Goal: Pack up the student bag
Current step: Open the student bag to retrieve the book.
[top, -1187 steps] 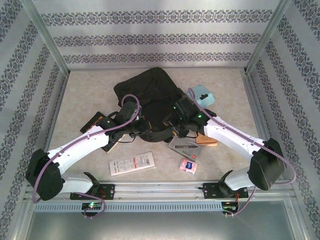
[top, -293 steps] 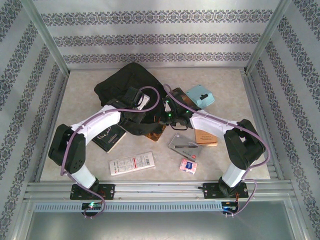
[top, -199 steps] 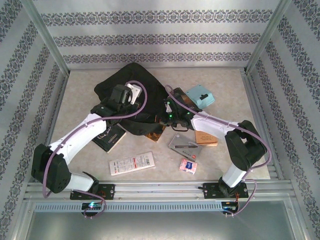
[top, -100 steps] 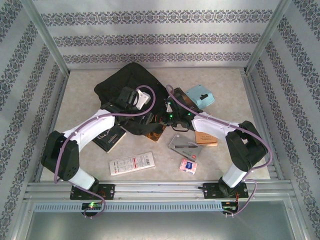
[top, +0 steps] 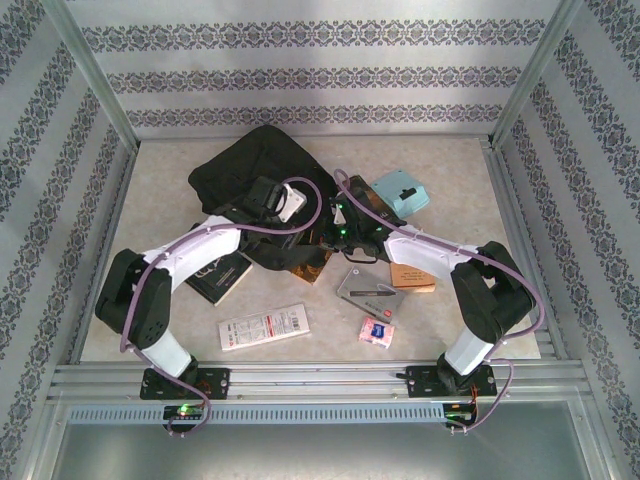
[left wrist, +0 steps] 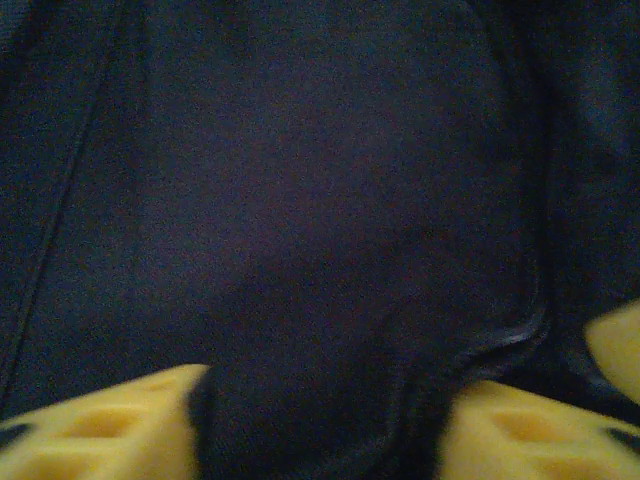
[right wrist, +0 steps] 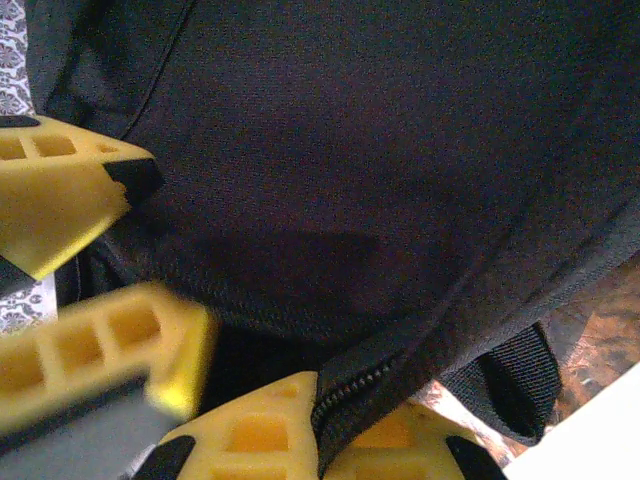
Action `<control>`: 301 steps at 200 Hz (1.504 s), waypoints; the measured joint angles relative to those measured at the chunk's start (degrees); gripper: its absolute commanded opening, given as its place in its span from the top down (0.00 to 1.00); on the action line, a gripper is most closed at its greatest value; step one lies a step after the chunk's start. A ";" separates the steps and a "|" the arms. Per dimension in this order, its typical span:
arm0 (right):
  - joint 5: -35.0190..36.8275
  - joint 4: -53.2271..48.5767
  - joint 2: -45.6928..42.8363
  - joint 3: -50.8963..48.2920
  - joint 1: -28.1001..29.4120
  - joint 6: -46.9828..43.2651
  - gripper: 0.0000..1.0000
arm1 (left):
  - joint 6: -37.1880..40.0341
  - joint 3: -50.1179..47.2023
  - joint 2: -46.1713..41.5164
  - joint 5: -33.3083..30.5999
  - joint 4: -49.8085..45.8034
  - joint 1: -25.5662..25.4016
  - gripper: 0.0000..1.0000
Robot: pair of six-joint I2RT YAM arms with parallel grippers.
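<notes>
The student bag [top: 250, 165] lies crumpled at the far middle of the table [top: 160, 180], and both arms reach onto its near edge. The right gripper [right wrist: 322, 440] is clamped on the bag's zipped edge, with the zipper running down between its yellow fingers [right wrist: 250, 435]. The left gripper [left wrist: 325, 425] has its jaws apart with a fold of black fabric filling the gap; I cannot tell whether it pinches the fold. A teal case [top: 401, 191] sits just right of the bag, with a grey flat case [top: 367, 292] and a pink packet [top: 377, 331] nearer the arm bases.
</notes>
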 measured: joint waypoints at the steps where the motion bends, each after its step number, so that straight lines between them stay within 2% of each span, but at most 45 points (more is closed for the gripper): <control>1: -0.02 0.02 0.00 -0.04 0.00 -0.02 1.00 | 0.26 0.02 0.04 -0.22 0.04 -0.07 0.69; 20: -0.42 0.63 0.00 -0.26 0.00 0.20 1.00 | -0.20 0.04 0.13 -1.70 0.26 -0.15 1.00; 49: -0.66 1.46 0.00 -0.35 -0.63 0.44 0.97 | -1.29 -0.09 -0.55 -2.27 2.34 -0.15 1.00; 81: 0.26 1.97 -1.55 -2.19 -1.84 1.44 0.82 | -3.41 -3.04 -7.19 -3.74 6.08 -0.07 1.00; 94: 0.87 1.97 -2.78 -2.82 -2.29 1.86 0.68 | -4.61 -4.20 -10.78 -4.35 7.28 0.24 1.00; 108: 1.38 2.01 -3.98 -3.21 -3.17 1.81 0.58 | -6.29 -5.53 -14.34 -4.66 8.92 0.90 1.00; 140: 1.70 2.43 -4.85 -3.23 -5.29 2.23 0.49 | -9.70 -7.91 -19.52 -3.87 10.60 2.16 1.00; 153: 1.53 2.34 -4.85 -3.21 -6.23 2.34 0.51 | -10.45 -7.93 -19.80 -3.30 10.60 2.19 1.00; 164: 1.49 2.19 -4.94 -2.99 -7.23 2.40 0.59 | -11.04 -7.96 -19.82 -2.86 10.58 2.19 1.00; 183: 1.60 1.90 -5.57 -2.16 -9.01 1.86 0.85 | -12.15 -8.09 -20.13 -2.01 10.58 2.34 1.00; 191: 1.79 1.62 -6.03 -1.60 -9.44 1.97 1.00 | -12.55 -8.11 -20.35 -1.42 10.58 2.56 1.00; 227: 0.66 2.08 -6.23 1.05 -10.05 2.23 1.00 | -13.40 -8.07 -20.57 1.18 10.47 2.95 1.00; 247: -2.36 3.69 -4.20 1.95 -9.94 4.22 1.00 | -13.68 -8.07 -20.57 2.45 10.47 2.95 0.97; 263: -5.27 6.21 -0.50 3.19 -9.53 6.82 1.00 | -13.84 -8.07 -20.57 4.09 10.47 2.95 0.87; 283: -8.55 11.45 4.83 4.31 -8.83 11.10 1.00 | -13.62 -8.04 -20.57 7.65 10.43 2.99 0.67; 301: -10.82 16.15 8.74 4.66 -8.66 15.21 1.00 | -13.77 -6.82 -20.52 10.82 8.87 2.99 0.39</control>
